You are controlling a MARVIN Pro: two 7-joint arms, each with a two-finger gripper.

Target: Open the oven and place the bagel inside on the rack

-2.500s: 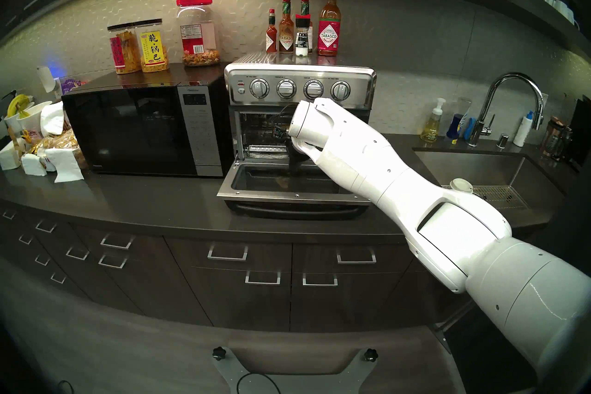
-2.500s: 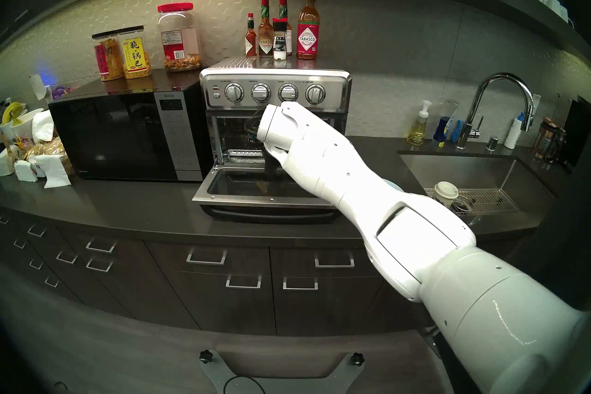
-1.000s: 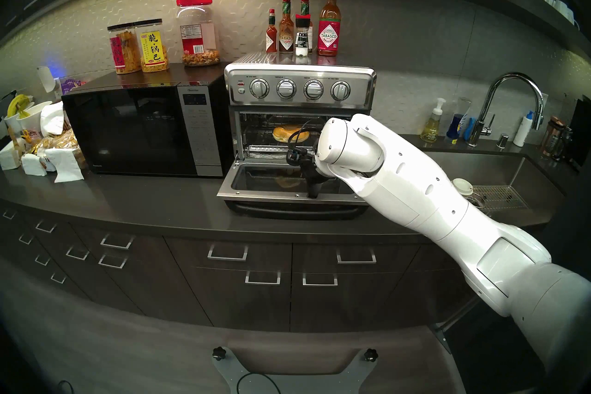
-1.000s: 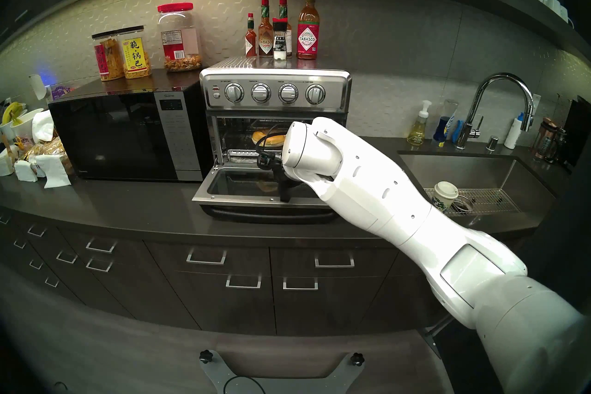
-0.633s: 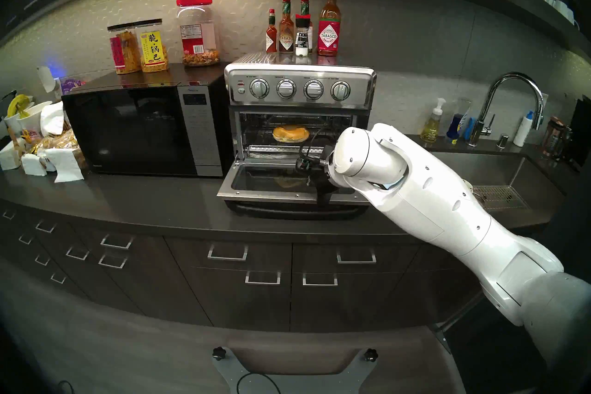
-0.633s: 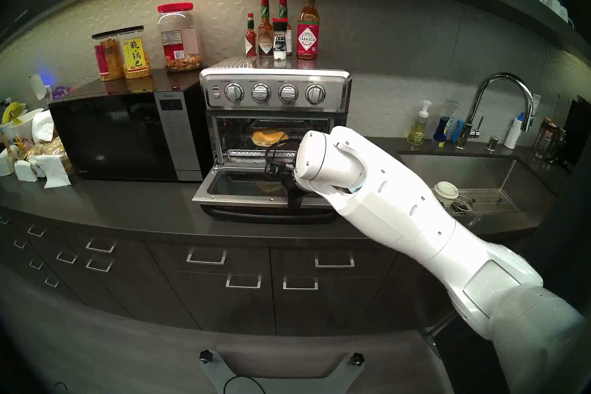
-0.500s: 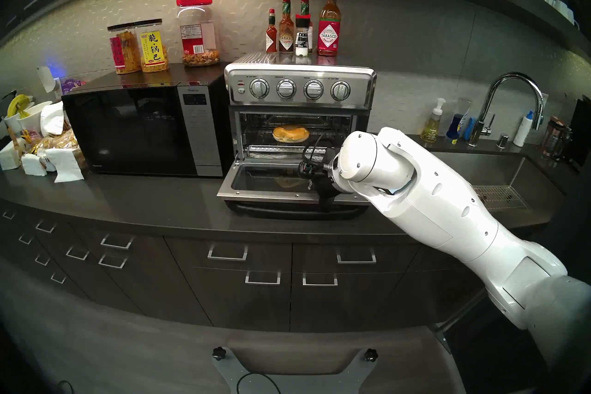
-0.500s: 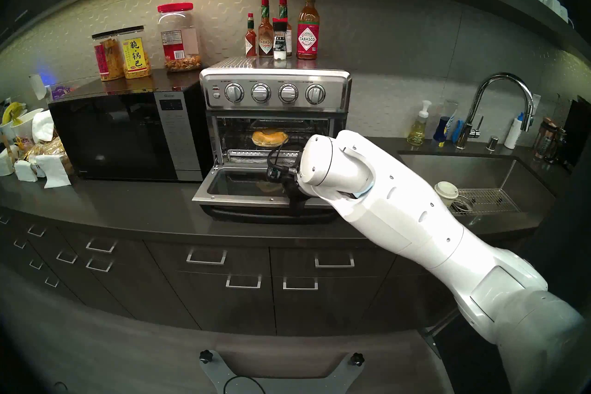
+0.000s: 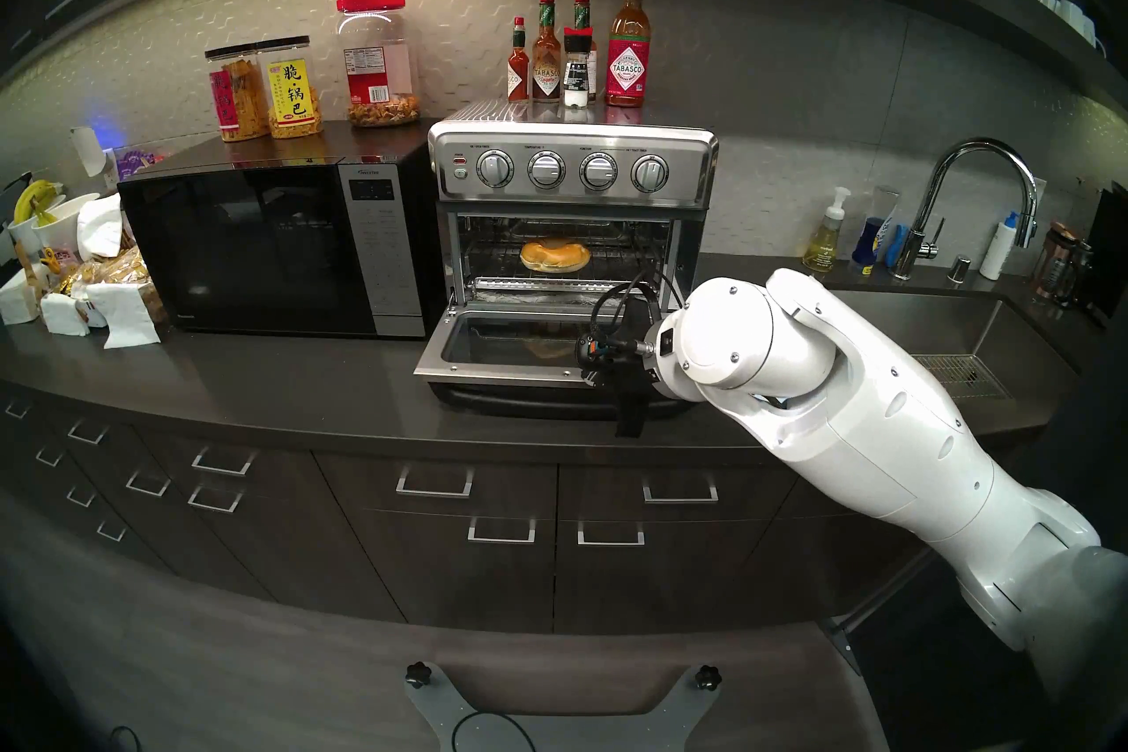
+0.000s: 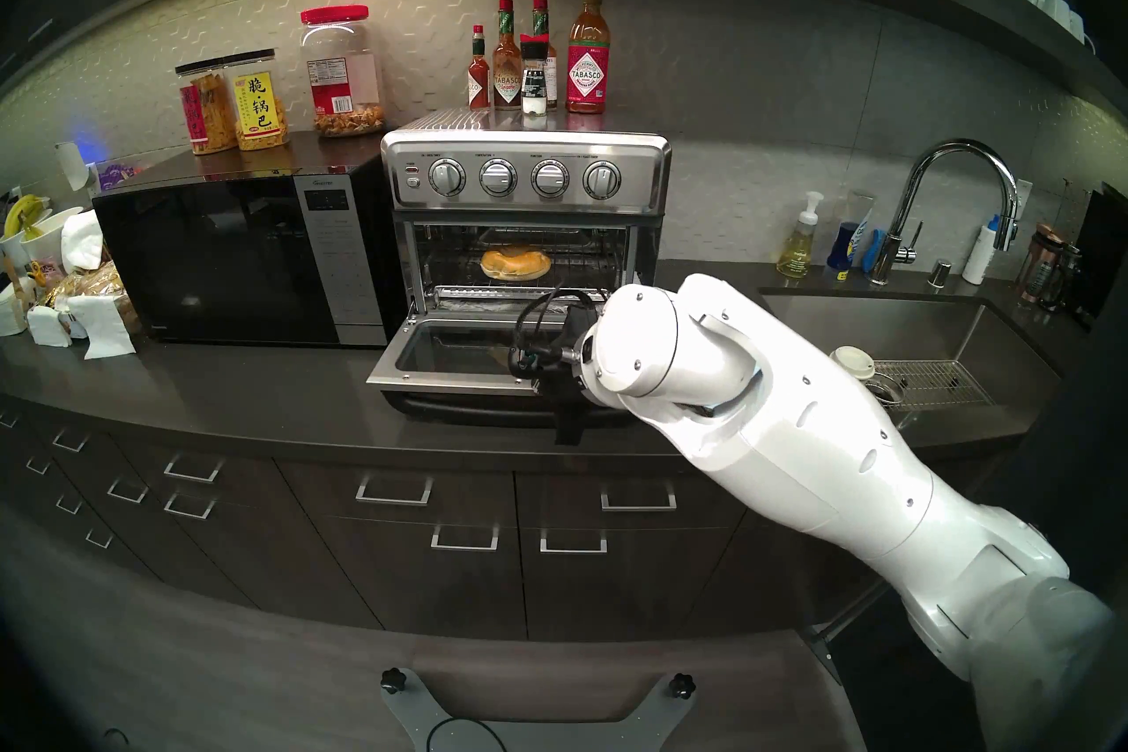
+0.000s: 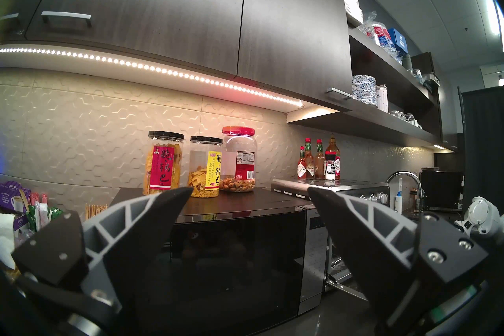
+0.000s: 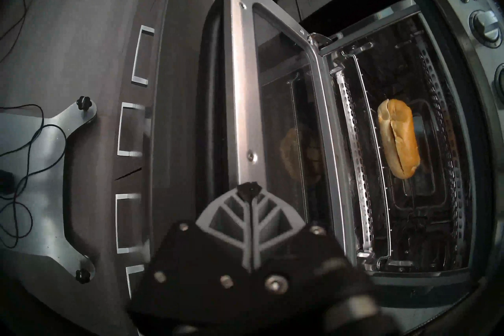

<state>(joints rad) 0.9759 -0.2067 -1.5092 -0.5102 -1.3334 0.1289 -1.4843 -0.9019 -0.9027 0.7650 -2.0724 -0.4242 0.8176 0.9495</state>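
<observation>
The oven [image 9: 572, 165] stands open, its door [image 9: 506, 366] dropped flat toward the tabletop [image 9: 274, 397]. The bagel [image 9: 555, 256] lies flat on the rack [image 9: 616, 261], centre of the frame, its long axis running left to right across the oven. My right tool [image 12: 250, 192] is pressed together, empty, lower right of the door. My left tool [image 11: 249, 197] is spread, idle. Little seems left.

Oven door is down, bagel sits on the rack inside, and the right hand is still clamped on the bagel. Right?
Not quite. The right hand is shut on nothing, out in front of the oven door; the bagel lies alone on the rack, as the head view shows.
</observation>
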